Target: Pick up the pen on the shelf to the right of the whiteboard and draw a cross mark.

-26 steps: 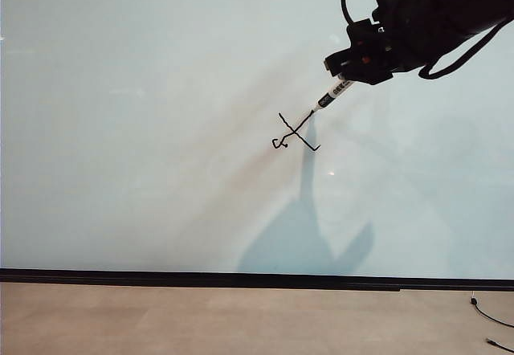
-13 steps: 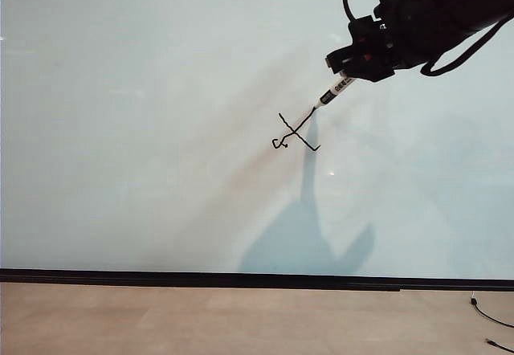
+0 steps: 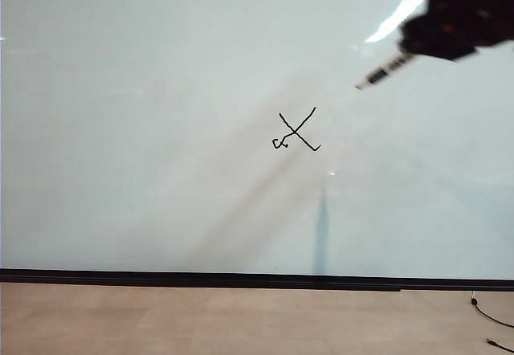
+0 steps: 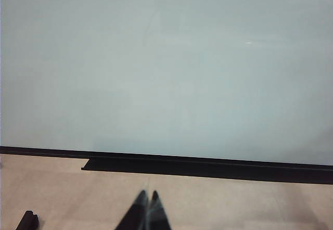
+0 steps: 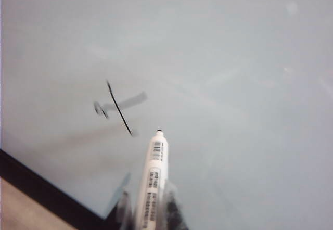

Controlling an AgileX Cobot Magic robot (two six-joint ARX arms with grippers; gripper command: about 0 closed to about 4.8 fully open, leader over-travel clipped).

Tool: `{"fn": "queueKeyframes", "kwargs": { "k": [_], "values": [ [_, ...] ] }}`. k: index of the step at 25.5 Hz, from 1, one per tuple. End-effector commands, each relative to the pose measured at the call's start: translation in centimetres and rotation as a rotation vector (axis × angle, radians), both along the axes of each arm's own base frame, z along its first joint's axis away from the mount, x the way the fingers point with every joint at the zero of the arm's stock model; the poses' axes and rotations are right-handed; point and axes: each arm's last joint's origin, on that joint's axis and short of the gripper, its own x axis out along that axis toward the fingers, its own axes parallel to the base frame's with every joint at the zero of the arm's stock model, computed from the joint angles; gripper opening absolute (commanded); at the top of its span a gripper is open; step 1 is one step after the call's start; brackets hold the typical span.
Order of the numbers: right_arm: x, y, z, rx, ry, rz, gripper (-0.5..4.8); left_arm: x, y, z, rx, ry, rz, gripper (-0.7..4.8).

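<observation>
A small black cross mark (image 3: 296,132) with a hooked squiggle at its lower left sits on the pale whiteboard (image 3: 144,130); it also shows blurred as the cross mark (image 5: 118,107) in the right wrist view. My right gripper (image 3: 422,50), blurred at the upper right, is shut on the white pen (image 3: 384,72). The pen's black tip points down-left and hangs clear of the board, up and right of the mark. In the right wrist view the pen (image 5: 152,178) runs between the right gripper (image 5: 151,212) fingers. My left gripper (image 4: 148,194) is shut and empty, low over the tan floor.
A black strip (image 3: 241,279) runs along the whiteboard's bottom edge above the tan floor (image 3: 241,319). A thin black cable (image 3: 491,316) lies on the floor at the lower right. A small dark object (image 4: 27,220) sits on the floor near the left gripper.
My right gripper has pulled the pen up and to the right, off the board; its tip has left the cross mark's upper right end. The arm's shadow on the board has shrunk.
</observation>
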Motion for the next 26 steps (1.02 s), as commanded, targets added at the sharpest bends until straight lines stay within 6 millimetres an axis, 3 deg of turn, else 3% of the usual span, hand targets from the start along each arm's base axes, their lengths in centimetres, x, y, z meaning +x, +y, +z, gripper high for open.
{"fn": "queueKeyframes", "kwargs": {
  "k": [1, 15, 26],
  "values": [
    [-1.1, -0.7, -1.2, 0.035, 0.01, 0.014, -0.04, 0.0, 0.0, 0.1, 0.004, -0.008, -0.004, -0.05],
    [-5.1, -3.1, -4.5, 0.111, -0.067, -0.011, -0.04, 0.0, 0.0, 0.1, 0.004, -0.008, -0.004, -0.05],
    [-6.7, -4.5, -5.1, 0.108, -0.001, -0.08, -0.04, 0.0, 0.0, 0.1, 0.004, -0.008, -0.004, -0.05]
  ]
}}
